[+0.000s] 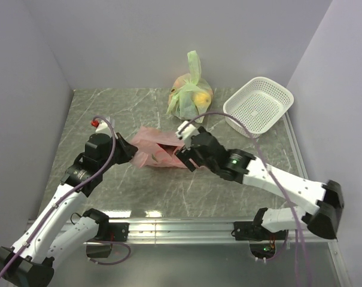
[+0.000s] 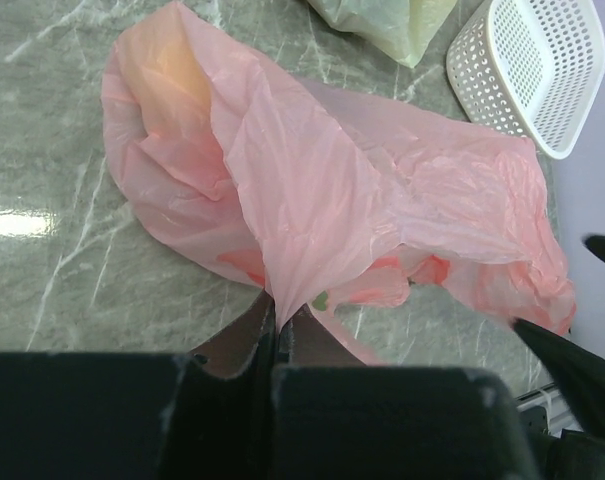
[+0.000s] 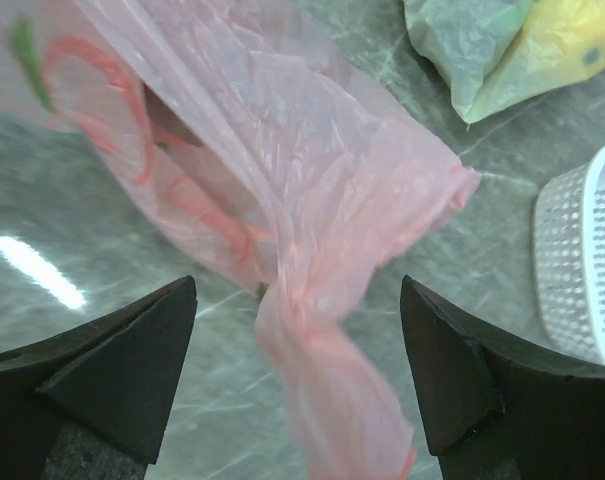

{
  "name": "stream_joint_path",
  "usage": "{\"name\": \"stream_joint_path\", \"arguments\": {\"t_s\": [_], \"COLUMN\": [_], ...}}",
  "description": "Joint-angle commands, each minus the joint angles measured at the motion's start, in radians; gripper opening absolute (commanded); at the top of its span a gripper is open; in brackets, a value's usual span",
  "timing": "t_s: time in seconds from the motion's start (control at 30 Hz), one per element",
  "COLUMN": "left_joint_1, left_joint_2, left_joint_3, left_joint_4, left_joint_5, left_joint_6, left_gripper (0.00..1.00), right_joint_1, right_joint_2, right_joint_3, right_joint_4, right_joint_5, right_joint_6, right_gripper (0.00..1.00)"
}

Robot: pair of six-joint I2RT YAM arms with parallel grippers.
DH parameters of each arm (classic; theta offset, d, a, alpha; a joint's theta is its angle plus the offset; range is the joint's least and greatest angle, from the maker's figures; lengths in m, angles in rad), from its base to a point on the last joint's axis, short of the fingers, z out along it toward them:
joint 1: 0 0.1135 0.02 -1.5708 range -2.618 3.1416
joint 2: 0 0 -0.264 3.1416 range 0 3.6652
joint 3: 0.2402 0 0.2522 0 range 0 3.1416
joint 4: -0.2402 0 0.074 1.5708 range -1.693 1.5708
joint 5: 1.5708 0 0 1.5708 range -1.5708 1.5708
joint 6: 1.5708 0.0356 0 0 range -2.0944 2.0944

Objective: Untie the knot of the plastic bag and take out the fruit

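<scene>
One pink plastic bag (image 1: 158, 150) lies crumpled left of the single white basket (image 1: 258, 104). One green bag (image 1: 191, 95) sits beside that basket. The left gripper (image 2: 274, 332) pinches pink plastic; the right gripper (image 3: 297, 290) is spread wide.

We see the plastic bag (image 1: 158, 153) lying crumpled on the tabletop (image 1: 109, 113) at the centre of the top view, thin translucent pink with red print. Something orange-yellow (the fruit (image 2: 167, 70), outline vague) glows through its upper-left fold in the left wrist view.
</scene>
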Motion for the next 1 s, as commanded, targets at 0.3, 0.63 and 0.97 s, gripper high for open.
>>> {"name": "stream_joint_path", "arguments": {"t_s": [0.3, 0.63, 0.97], "left_joint_1": [-0.001, -0.001, -0.003], "left_joint_2": [-0.049, -0.081, -0.046], "left_joint_3": [0.036, 0.236, 0.4], "left_joint_4": [-0.058, -0.188, -0.391], "left_joint_5": [-0.036, -0.218, -0.182], "left_joint_6": [0.041, -0.027, -0.168], "left_gripper": [0.06, 0.93, 0.97], "right_joint_1": [-0.122, -0.104, -0.087], "right_joint_2": [0.294, 0.317, 0.382], "right_joint_3": [0.128, 0.275, 0.337], "right_joint_4": [0.148, 0.044, 0.023], "right_joint_5": [0.147, 0.001, 0.018], "right_joint_6": [-0.072, 0.129, 0.2], "right_gripper": [0.05, 0.0, 0.0]}}
